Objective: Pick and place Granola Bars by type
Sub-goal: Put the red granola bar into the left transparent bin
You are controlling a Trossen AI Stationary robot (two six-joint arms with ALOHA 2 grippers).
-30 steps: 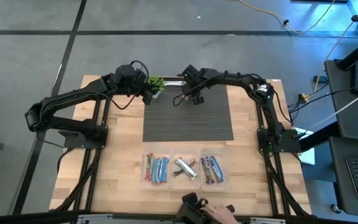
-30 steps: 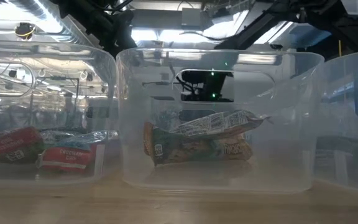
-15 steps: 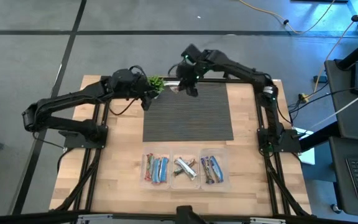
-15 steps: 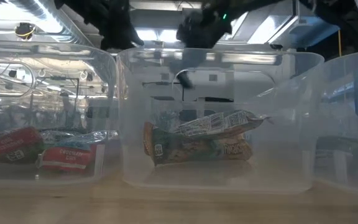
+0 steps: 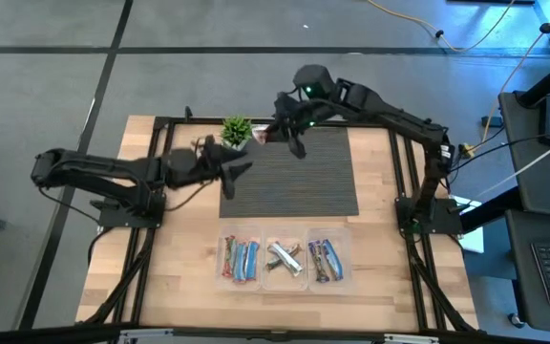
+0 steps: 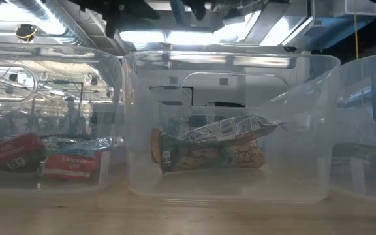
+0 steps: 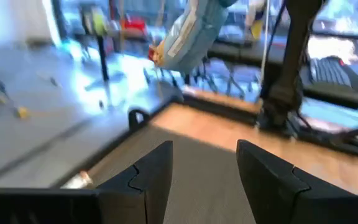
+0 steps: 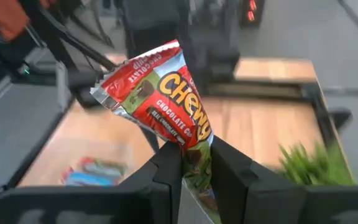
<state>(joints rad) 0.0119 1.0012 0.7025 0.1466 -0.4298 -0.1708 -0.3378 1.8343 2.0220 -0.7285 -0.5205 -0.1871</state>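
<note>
A red-brown granola bar (image 8: 160,87) is in my right gripper (image 8: 194,155), which hangs above the far edge of the dark mat (image 5: 289,177), next to the small green plant (image 5: 236,127). In the high view the bar (image 5: 264,137) shows just left of that gripper (image 5: 281,134). My left gripper (image 5: 238,170) is open and empty at the mat's left edge; the left wrist view shows its fingers (image 7: 204,174) apart over the mat. The other bars lie in three clear bins (image 5: 285,258) near the table's near edge. My right gripper pinches the red-brown bar between its two fingers at one end of the wrapper (image 8: 191,140). The rest of the bar sticks out past the fingertips, printed face toward the wrist camera. The bar is lifted clear of the mat.
The left bin (image 5: 240,258) holds red and blue bars, the middle bin (image 6: 207,147) silver and green ones, the right bin (image 5: 325,258) blue and purple ones. The plant stands at the mat's far left corner. Black frame rails run along the table's left and right sides.
My left gripper has drawn back from the plant toward the near edge, and its arm has folded toward the table's left. My right gripper has risen from the mat's far part and shifted a little left. A person's hand at the near edge has gone out of view.
</note>
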